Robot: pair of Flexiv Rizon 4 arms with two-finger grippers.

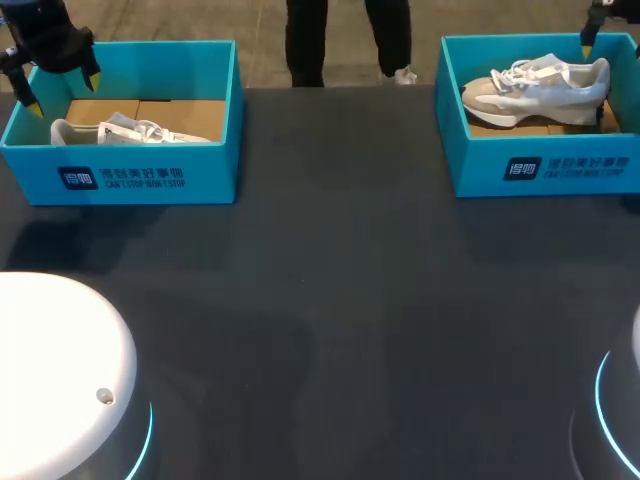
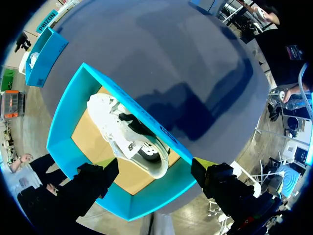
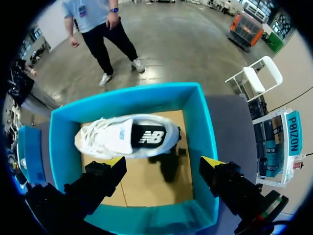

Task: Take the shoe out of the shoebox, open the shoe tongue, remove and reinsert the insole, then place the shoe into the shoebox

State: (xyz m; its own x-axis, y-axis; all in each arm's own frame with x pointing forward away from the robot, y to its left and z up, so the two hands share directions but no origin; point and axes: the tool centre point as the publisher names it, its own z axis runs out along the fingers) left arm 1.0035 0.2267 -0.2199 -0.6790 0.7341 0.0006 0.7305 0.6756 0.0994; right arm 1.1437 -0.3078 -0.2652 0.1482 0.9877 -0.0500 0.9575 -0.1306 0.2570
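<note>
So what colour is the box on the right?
The shoebox is turquoise blue with a brown cardboard floor, clearest in the right wrist view.

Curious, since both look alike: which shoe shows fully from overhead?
The right shoebox's shoe; the left shoebox's shoe sits half hidden behind its box's front wall.

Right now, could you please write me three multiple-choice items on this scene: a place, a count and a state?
1. Where is the right shoe? A on the bare table; B inside the right shoebox; C held aloft.
2. How many shoeboxes are on the table? A one; B two; C three.
3. The left claw is: A open above the left shoebox; B shut on a shoe; C shut, empty.
Answers: 1B, blue walls surround it; 2B, one per side; 3A, its tips stand apart, touching nothing.
</note>
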